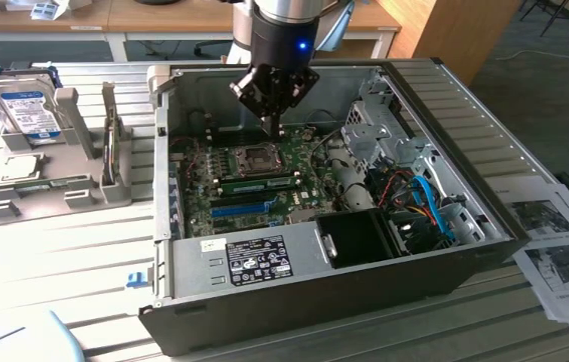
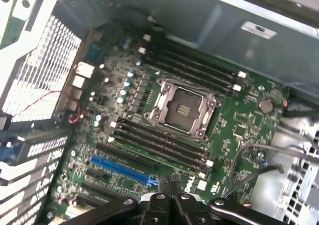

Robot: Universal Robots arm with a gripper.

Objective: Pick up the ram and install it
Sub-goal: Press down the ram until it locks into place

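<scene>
The black metal hand [image 1: 273,113] hangs closed, holding nothing, over the green motherboard [image 1: 254,181] inside the boxy open case [image 1: 314,256] — a thin green ram [image 1: 259,182] lies slotted beside the square socket [image 1: 259,157].

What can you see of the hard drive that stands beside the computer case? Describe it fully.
The hard drive is a boxy, silver, metal-looking unit with a blue-and-white label on the side facing the camera. It stands upright on one edge, slotted into a grey stand on the slatted table, to the exterior view's left of the open computer case. Only the stand appears to touch it.
</scene>
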